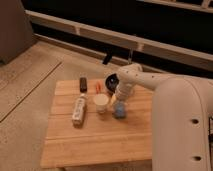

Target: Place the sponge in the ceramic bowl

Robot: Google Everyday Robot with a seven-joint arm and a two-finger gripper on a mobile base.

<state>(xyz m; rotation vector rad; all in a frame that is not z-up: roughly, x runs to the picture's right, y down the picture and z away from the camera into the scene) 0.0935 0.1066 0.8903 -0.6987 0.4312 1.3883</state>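
camera view is showing my gripper point(120, 102) hanging right over the sponge point(120, 112), low above the wooden table point(90, 145) and just beside the white paper cup point(101, 101). the sponge is not lying in the ceramic bowl point(112, 80), which is sitting near behind it, partly hidden by my arm, so i am judging that placing as left to do. my grip is not closed on it. the sponge is looking like 1 small blue block.
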